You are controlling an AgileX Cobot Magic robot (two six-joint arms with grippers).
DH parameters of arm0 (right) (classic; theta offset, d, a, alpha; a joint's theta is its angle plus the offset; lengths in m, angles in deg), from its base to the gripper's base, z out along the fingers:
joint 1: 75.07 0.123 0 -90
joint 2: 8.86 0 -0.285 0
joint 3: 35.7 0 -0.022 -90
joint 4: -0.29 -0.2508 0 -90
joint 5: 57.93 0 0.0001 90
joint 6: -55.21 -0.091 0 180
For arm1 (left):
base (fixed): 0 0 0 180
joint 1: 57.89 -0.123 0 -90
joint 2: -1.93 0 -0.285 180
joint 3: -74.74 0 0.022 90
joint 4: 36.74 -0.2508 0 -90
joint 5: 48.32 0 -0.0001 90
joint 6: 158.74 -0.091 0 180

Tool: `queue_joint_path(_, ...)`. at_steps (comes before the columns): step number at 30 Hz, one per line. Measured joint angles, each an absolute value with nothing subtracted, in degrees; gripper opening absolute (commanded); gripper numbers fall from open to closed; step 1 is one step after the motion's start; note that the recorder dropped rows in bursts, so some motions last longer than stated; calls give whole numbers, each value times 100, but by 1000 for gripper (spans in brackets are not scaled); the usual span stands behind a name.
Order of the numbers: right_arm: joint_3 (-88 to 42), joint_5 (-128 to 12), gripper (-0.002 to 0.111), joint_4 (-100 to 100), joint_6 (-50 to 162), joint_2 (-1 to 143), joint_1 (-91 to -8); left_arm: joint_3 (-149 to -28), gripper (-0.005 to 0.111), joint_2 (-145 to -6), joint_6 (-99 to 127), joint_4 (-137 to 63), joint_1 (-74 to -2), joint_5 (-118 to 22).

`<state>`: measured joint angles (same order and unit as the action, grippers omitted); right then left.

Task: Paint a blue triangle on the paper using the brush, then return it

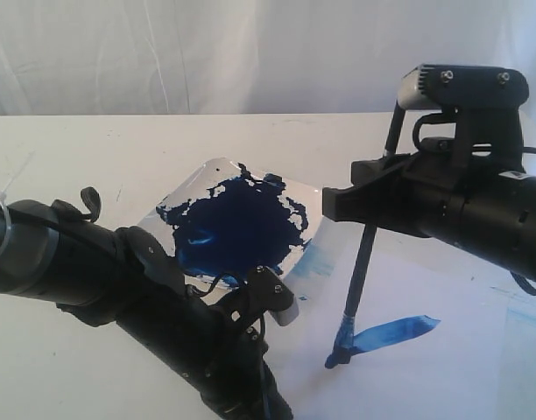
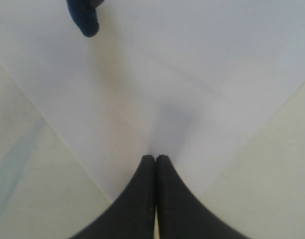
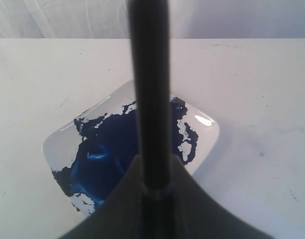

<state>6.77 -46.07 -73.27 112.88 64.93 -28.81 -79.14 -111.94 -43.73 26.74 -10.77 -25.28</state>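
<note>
My right gripper (image 1: pixel 360 199) is shut on the black handle of the brush (image 1: pixel 363 267), which stands steeply tilted. Its blue-stained tip (image 1: pixel 339 354) rests on the paper (image 1: pixel 426 381) at the end of one short blue stroke (image 1: pixel 395 332). No blue triangle is in view. In the right wrist view the brush handle (image 3: pixel 150 89) runs up between the fingers of the right gripper (image 3: pixel 152 169). My left gripper (image 2: pixel 155 157) is shut with nothing in it, its tips down on the paper (image 2: pixel 192 74) near a corner. The brush tip (image 2: pixel 83 17) shows at the edge of that view.
A white square dish (image 1: pixel 207 175) with a pool of dark blue paint (image 1: pixel 237 227) sits between the two arms, also seen in the right wrist view as the dish (image 3: pixel 202 124). A pale blue smear (image 1: pixel 313 262) lies beside it. The left arm (image 1: pixel 93 271) crosses the front left.
</note>
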Motion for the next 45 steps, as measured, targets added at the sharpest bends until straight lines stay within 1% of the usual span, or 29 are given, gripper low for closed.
queue_joint_path(28,677,-4510,0,-7316,10931,6622,-2881,-7914,0,-11194,-4373,2674,-1077,-2528)
queue_joint_path(39,677,-4510,0,-7329,11056,6622,-2881,-7914,0,-11194,-4373,2674,-1077,-2528)
queue_joint_path(45,677,-4554,0,-7595,11476,6622,-2881,-7914,0,-11194,-4373,2674,-1077,-2528)
